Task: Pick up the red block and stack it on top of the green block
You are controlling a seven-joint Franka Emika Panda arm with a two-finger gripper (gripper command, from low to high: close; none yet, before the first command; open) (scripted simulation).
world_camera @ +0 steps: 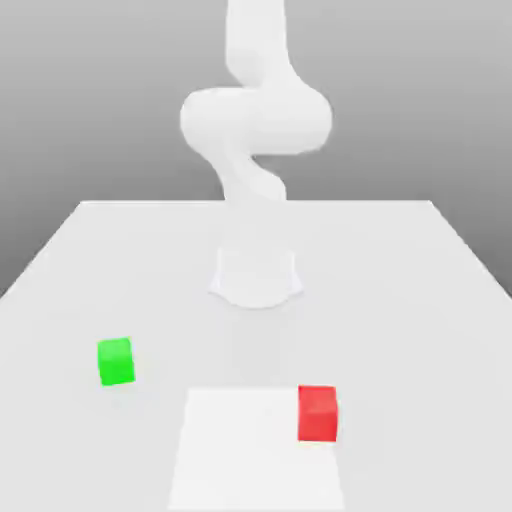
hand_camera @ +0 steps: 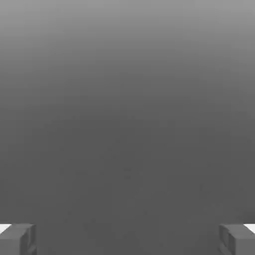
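On the white table [world_camera: 420,300], toward the exterior view's right and close to the near edge, sitting flat: the red block [world_camera: 317,413], a cube with no long axis to speak of, one face turned squarely toward the camera, edges running roughly parallel with the table's sides. Resting on the right-hand margin of a brighter white rectangle [world_camera: 240,450] marked on the tabletop. Lying well apart from it, toward the exterior view's left and a little farther back: the green block [world_camera: 115,361], also a cube, also flat on the table, turned very slightly so a thin sliver of its right side is showing. Not touching each other, with bare tabletop between them.

Stretching away pale and matte to a straight far edge, with plain grey backdrop behind and no walls or furniture showing. Rising from a round base [world_camera: 256,278] at the middle of the table: the white arm [world_camera: 256,120], bending over above, well behind both blocks and touching neither.

Looking out from the hand view over a featureless grey gradient: the gripper [hand_camera: 127,239], fingers [hand_camera: 17,238] spread wide to opposite corners, gripping nothing, empty space lying between them.

Standing between the two cubes: nothing but open surface.
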